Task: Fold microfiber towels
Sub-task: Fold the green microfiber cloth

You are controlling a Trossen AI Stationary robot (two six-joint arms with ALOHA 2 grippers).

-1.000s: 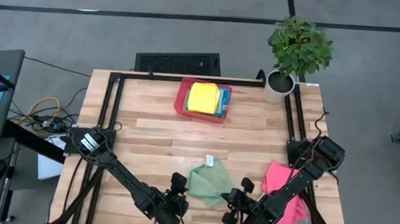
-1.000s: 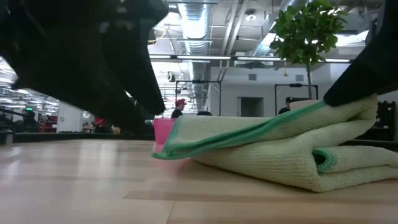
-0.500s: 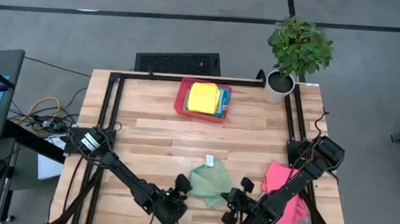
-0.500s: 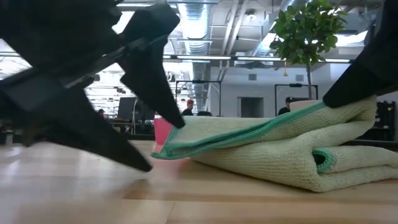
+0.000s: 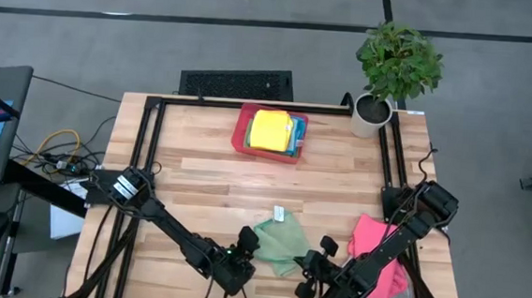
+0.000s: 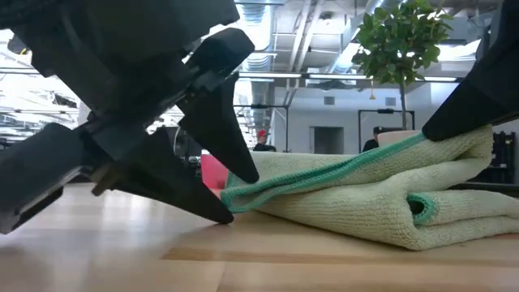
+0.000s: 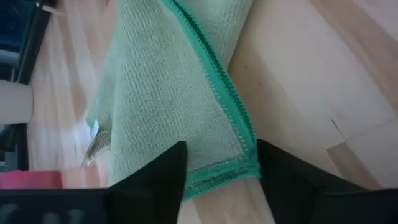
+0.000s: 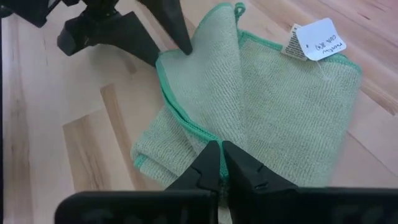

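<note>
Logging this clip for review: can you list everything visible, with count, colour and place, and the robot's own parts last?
Green towel: one, light green with darker green edging and a white tag, partly folded, near the table's front edge between the two grippers.
Pink towel: one, front right corner, partly under the right arm; a grey cloth shows beneath it.
Red tray: one, far middle of the table, holding a stack of folded towels with yellow on top.
Potted plant: one, green in a white pot, far right corner.
Table: one, light wood with a black frame.
Left gripper: fingers open around the green towel's left corner.
Right gripper: shut on the green towel's right edge.
</note>
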